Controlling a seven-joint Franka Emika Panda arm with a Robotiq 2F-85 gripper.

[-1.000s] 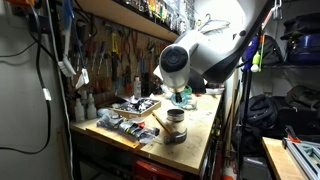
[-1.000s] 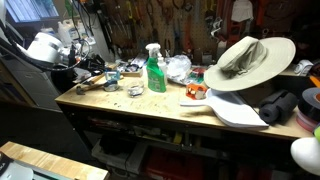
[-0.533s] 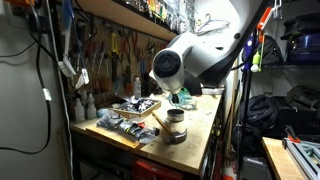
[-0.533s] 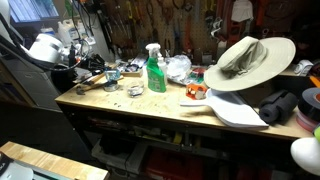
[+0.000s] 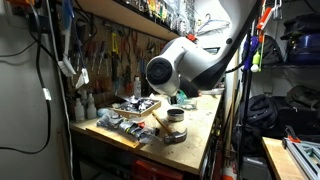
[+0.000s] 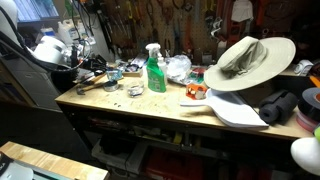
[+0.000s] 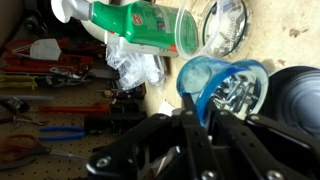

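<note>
In the wrist view my gripper [image 7: 207,112] has its two black fingers close together on the rim of a blue cup [image 7: 225,85] that holds small metal parts. A green spray bottle [image 7: 140,25] lies across the top of that view, with a clear glass jar [image 7: 226,24] beside it. In an exterior view the gripper [image 6: 97,71] is at the far left end of the wooden workbench [image 6: 150,105], left of the green spray bottle [image 6: 155,70]. In an exterior view the arm's big white joint [image 5: 175,65] hides the gripper.
A wide-brimmed hat [image 6: 245,58] and a white dustpan [image 6: 235,112] sit on the bench's right part. A dark round tin [image 5: 176,115] stands near the bench edge. Crumpled plastic [image 7: 135,65] and hand tools [image 7: 45,110] lie close by. Tools hang on the back wall.
The arm's white joint has shifted leftward and slightly down in an exterior view. The gripper stays at the bench's left end.
</note>
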